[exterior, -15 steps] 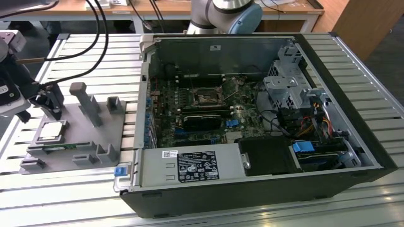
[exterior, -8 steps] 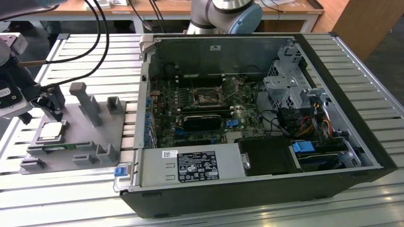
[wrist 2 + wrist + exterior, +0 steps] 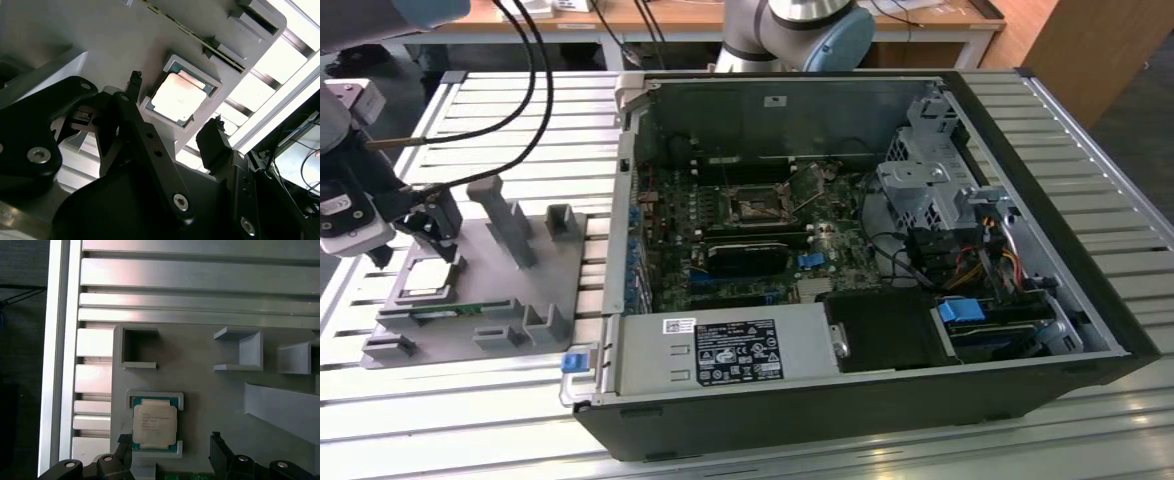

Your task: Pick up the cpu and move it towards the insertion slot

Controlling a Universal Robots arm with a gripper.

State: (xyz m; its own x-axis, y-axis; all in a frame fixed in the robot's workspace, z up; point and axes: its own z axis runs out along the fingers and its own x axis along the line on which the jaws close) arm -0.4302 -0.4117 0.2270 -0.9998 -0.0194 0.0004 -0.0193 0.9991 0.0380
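**Pre-grasp over cpu, nothing held**

The cpu [image 3: 154, 425] lies flat in its pocket in the grey tray [image 3: 210, 380], not lifted. My gripper [image 3: 170, 439] hangs just above it, pointing down. Fingers are wide open and empty, straddling it, one nearer its edge than the other. Pick step, I'd say. The grasp calls for centring, then closing on opposite edges. The insertion slot [image 3: 757, 208] is well apart, inside the computer case [image 3: 854, 420].

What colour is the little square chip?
The cpu is silvery with a greenish edge; clearest in the first wrist view.
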